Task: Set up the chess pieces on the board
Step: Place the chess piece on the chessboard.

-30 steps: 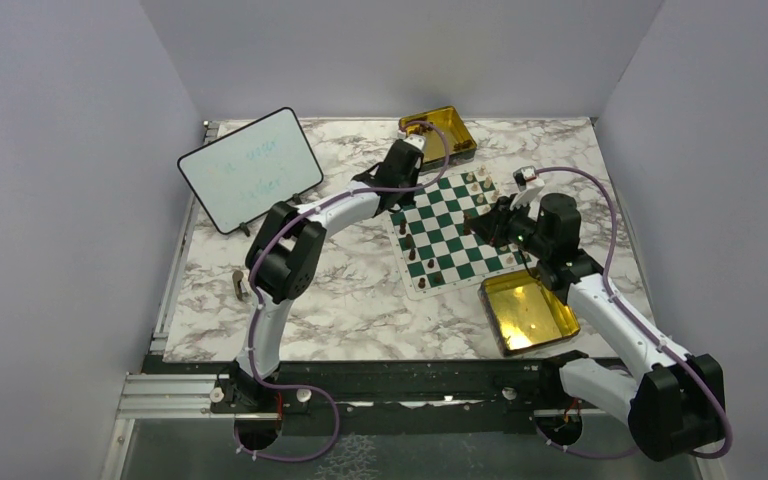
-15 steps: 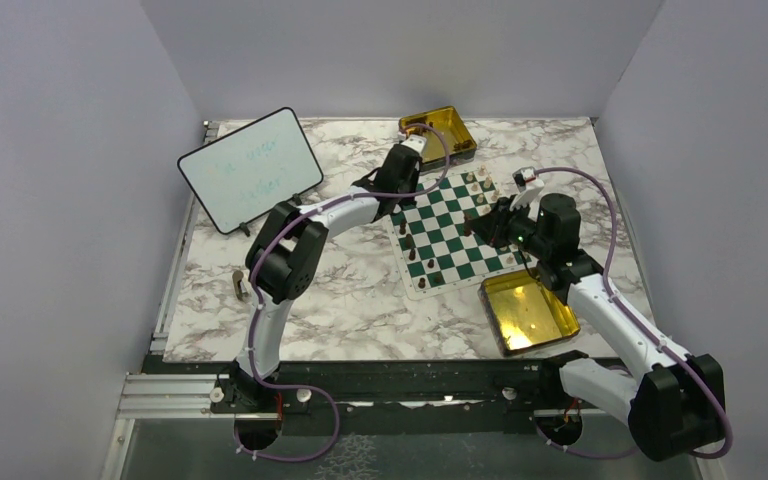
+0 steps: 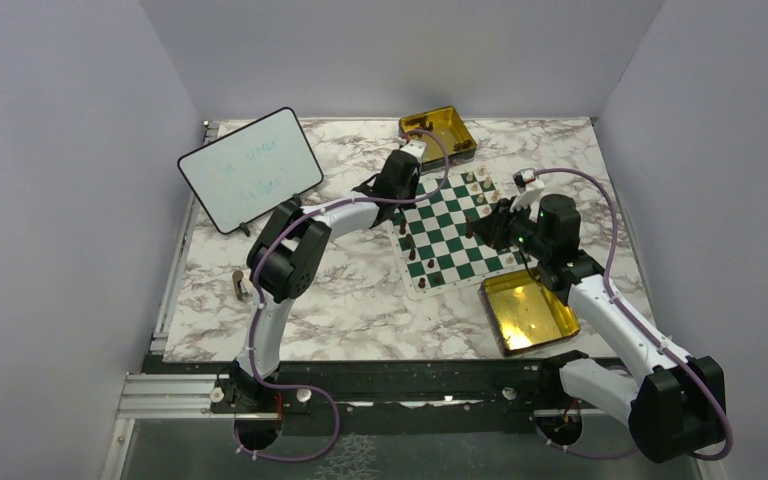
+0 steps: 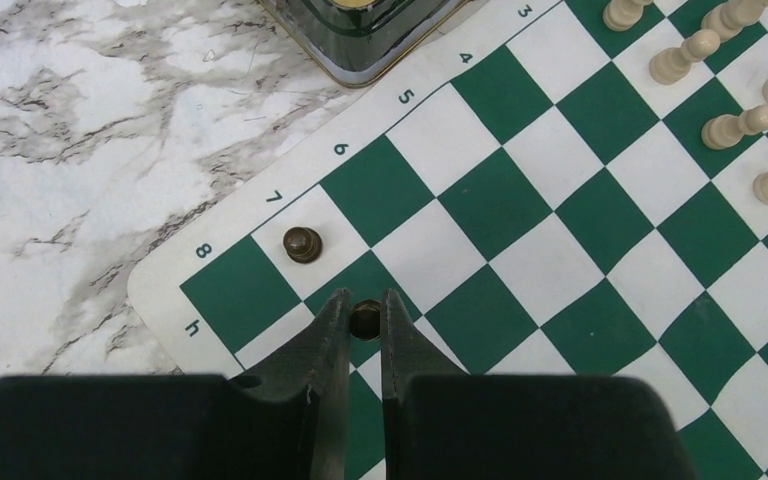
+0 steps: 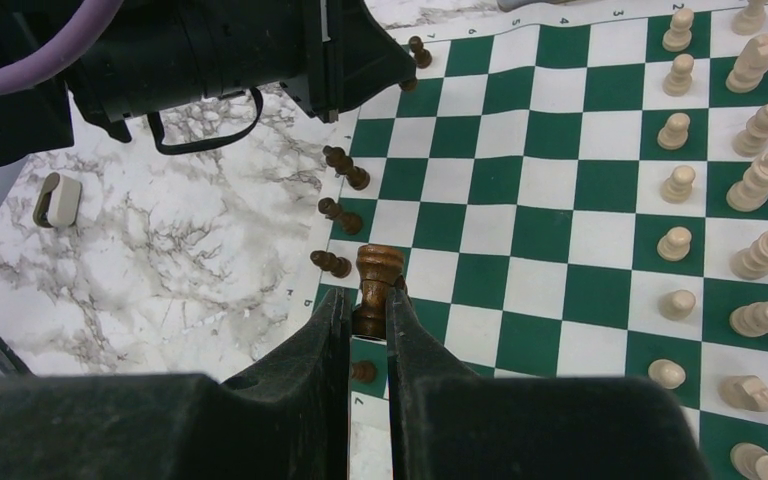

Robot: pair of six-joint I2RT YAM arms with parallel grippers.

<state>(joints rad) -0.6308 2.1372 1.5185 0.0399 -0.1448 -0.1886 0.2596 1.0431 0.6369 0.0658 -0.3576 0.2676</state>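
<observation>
Little has changed over the last second: seen from above, the left arm has crept slightly toward the near edge of the table, while the right arm has stayed put over the board (image 3: 447, 238), which lies right of the table's (image 3: 340, 300) middle. Both placements therefore look to be under way rather than finished. The left hand (image 4: 363, 298) is nearly shut, pinching a dark pawn (image 4: 365, 318) low over a green square in the board's h corner, just beside a second dark pawn (image 4: 302, 244) already standing on the seventh rank. The right hand (image 5: 367, 297) is likewise almost shut, gripping a tall dark piece (image 5: 378, 275) upright high over the middle of the board, with three dark pieces (image 5: 330, 210) in a line beyond it. The cream pieces (image 5: 676, 185) already fill two rows on the opposite side, so judging by that the dark side is what remains. Readable writing: the border carries rank numbers 3 to 8 and the letter h. The whiteboard (image 3: 251, 167) near the table's far left corner bears faint green marks, too pale to read.
</observation>
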